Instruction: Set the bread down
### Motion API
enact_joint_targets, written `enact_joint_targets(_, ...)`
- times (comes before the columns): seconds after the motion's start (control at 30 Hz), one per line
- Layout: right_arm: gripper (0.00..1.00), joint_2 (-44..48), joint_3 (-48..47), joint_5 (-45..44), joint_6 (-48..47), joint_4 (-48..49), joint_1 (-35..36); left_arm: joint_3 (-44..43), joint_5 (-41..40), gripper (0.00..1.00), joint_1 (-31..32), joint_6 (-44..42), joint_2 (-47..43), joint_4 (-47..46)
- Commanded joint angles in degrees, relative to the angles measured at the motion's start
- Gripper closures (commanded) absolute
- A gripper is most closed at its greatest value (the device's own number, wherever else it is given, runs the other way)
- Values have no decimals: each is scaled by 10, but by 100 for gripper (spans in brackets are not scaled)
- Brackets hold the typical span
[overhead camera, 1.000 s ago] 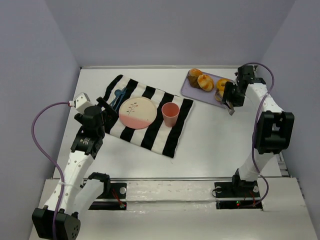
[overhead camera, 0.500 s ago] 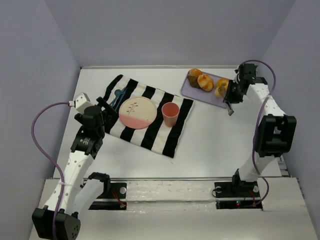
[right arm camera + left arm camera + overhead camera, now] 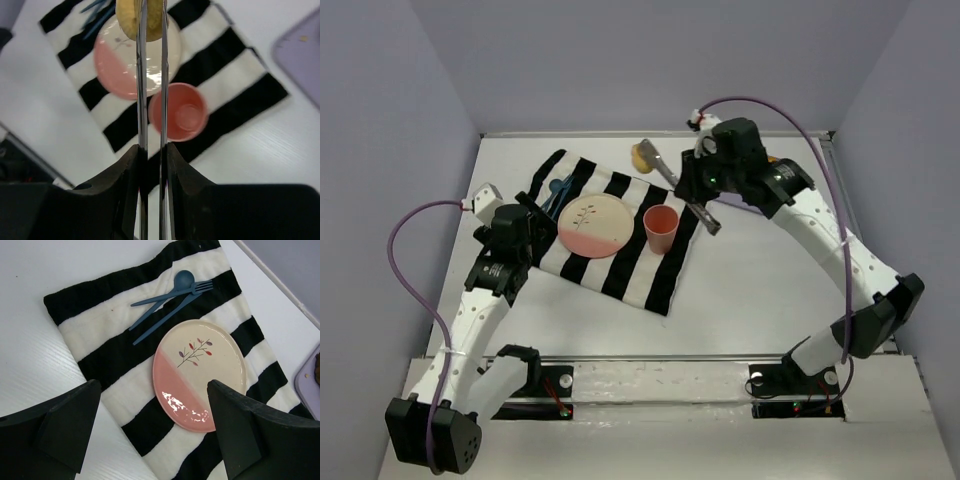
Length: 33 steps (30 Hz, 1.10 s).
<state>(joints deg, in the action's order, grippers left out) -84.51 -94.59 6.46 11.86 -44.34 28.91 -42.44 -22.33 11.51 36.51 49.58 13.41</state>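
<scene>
My right gripper [image 3: 688,188] is shut on metal tongs [image 3: 672,178], and in the right wrist view [image 3: 151,147] its black fingers squeeze the two blades together. The tong tips pinch the bread [image 3: 642,155], a small pale-yellow round bun [image 3: 152,20], held in the air over the far edge of the striped cloth [image 3: 620,265]. The pink-and-cream plate [image 3: 592,225] lies on the cloth, below the bread in the right wrist view [image 3: 120,65]. My left gripper [image 3: 527,226] is open and empty above the cloth's left part, near the plate [image 3: 200,370].
A pink cup [image 3: 661,228] stands on the cloth right of the plate and shows under the tongs [image 3: 179,112]. Blue cutlery [image 3: 170,297] lies beyond the plate. The lavender tray [image 3: 300,45] is at the far right, mostly hidden by my right arm in the top view.
My right arm swung left from the tray, carrying the tongs with the bread to above the cloth's far edge. The left gripper stayed in place.
</scene>
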Motion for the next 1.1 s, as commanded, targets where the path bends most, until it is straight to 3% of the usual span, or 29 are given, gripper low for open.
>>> enact_joint_targets(0.0,77,-71,-80,-49,-11,7,129,-41,-38,1,-2,43,9,40)
enact_joint_targets(0.23,75,-271,-237,-116,-6,-26,226,-48,-45,1,-2,91,-24,80)
enact_joint_targets(0.43,72,-415,-364,-200,27,-86,231,-28,-47,1,-2,102,-61,77)
enact_joint_targets(0.7,60,-439,-337,-196,43,-92,231,-27,-59,1,-2,109,-51,81)
enact_joint_targets(0.87,39,-432,-333,-191,43,-88,231,-31,-60,1,-2,110,-41,83)
enact_joint_targets(1.07,34,-414,-350,-195,34,-87,231,-31,-61,1,-2,109,-41,82)
